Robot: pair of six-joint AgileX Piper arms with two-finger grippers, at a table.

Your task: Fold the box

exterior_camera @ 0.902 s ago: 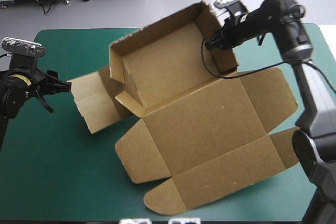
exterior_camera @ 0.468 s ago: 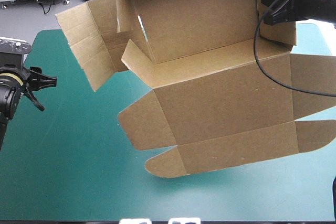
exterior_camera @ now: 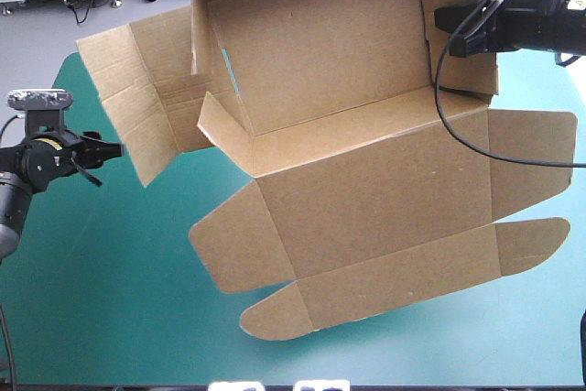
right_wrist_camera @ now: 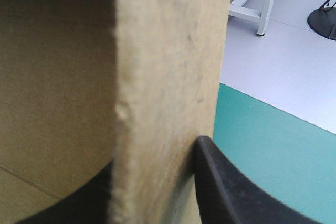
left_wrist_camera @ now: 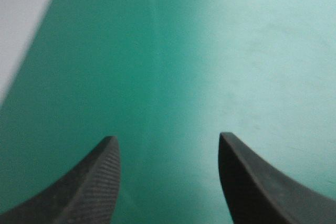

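Observation:
The brown box [exterior_camera: 348,135] hangs lifted above the teal-green table [exterior_camera: 110,299], its tray part with raised walls toward the far side and its lid panel and flaps spread flat toward the near side. My right gripper [exterior_camera: 458,38] is shut on the box's right side wall; in the right wrist view that wall [right_wrist_camera: 168,77] stands edge-on between the black fingers [right_wrist_camera: 226,187]. My left gripper [exterior_camera: 105,151] hovers at the table's left side, apart from the box's loose left flap [exterior_camera: 128,89]. Its fingers [left_wrist_camera: 247,182] stand open over bare cover, nothing between them.
The teal-green cover lies bare under and in front of the box. The table's left edge [left_wrist_camera: 21,61] shows just beside the left gripper, grey floor beyond it.
The right gripper has raised the box off the table and carried it to the right. The left gripper has shifted a little to the right, toward the box's left flap.

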